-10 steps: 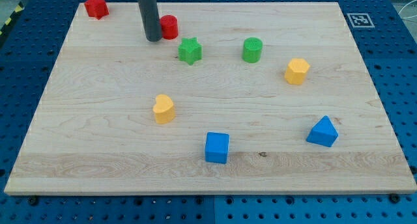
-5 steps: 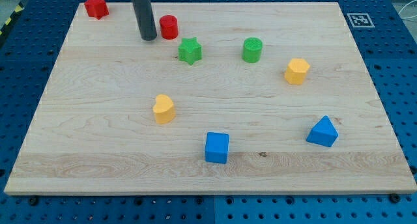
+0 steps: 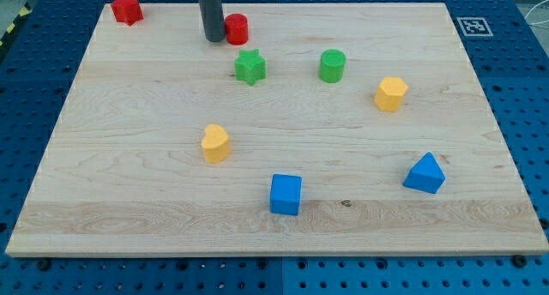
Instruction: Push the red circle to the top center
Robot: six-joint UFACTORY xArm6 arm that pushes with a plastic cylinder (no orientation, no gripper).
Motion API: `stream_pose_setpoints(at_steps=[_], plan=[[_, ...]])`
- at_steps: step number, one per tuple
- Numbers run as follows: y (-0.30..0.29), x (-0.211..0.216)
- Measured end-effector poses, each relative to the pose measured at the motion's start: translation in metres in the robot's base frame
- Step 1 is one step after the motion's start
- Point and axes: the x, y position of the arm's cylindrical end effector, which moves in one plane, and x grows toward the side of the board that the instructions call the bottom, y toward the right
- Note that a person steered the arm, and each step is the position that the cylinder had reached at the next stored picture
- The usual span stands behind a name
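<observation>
The red circle stands on the wooden board near the view's top, left of centre. My tip is at the circle's left side, touching or nearly touching it. The dark rod rises from the tip out of the view's top. The green star lies just below the red circle.
A second red block sits in the top left corner. A green cylinder and a yellow hexagon lie to the right. A yellow heart is mid-board. A blue cube and a blue triangle are near the bottom.
My tip drew back left of the red circle, then came in from its left and nearer the view's top. The red circle has slid right and slightly toward the view's top.
</observation>
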Motion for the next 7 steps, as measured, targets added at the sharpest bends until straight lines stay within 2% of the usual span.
stream_pose_setpoints(at_steps=[7], plan=[[0.054,0.000]])
